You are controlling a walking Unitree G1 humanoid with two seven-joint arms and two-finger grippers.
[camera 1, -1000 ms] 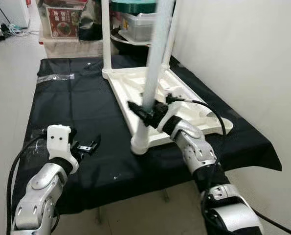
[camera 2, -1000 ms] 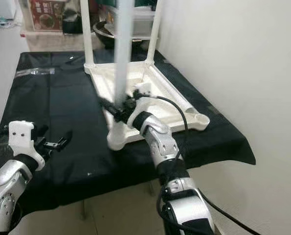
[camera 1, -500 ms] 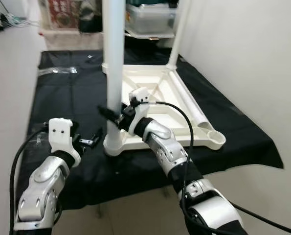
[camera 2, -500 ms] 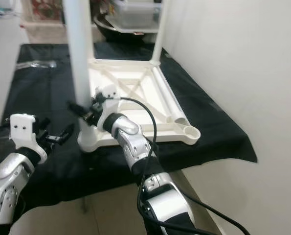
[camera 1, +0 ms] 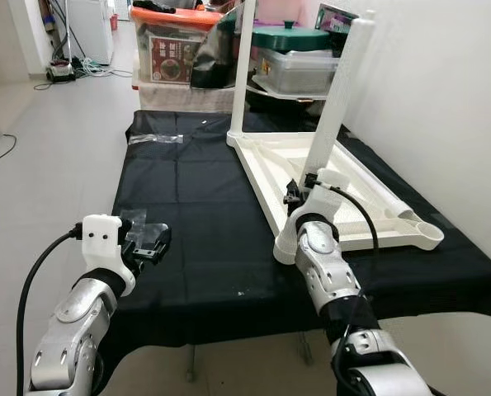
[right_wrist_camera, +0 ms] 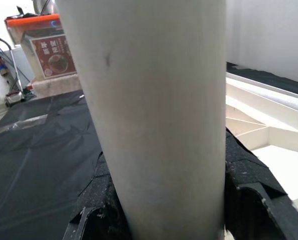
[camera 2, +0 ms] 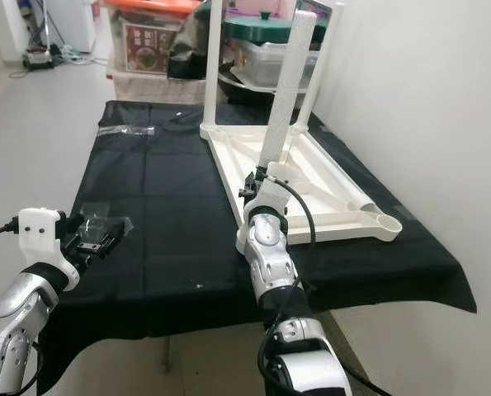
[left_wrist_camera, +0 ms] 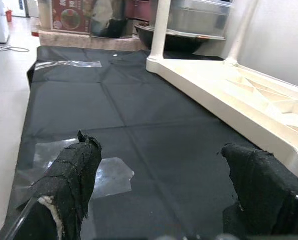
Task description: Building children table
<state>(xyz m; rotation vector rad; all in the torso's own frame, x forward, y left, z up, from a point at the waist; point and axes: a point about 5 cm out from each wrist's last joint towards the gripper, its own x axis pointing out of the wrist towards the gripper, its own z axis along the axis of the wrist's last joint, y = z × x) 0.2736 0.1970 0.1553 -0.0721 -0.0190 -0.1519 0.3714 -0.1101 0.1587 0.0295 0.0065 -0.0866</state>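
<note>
While the right gripper clasps its fingers around the white table leg, that leg leans over the upturned tabletop. The left gripper hovers, fingers spread, above the black-draped counter.

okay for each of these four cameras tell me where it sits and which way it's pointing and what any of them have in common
Left eye view: on the head, looking forward and down at the black-clothed table; both silver arms show.
Right eye view: the stereo twin, same scene.
Left wrist view: on the left wrist, looking along the open left gripper over the cloth toward the upturned white tabletop.
Right wrist view: on the right wrist, close on the white table leg between the right gripper fingers.
Shared: both wrist views and both eye views show the tabletop and cloth.
</note>
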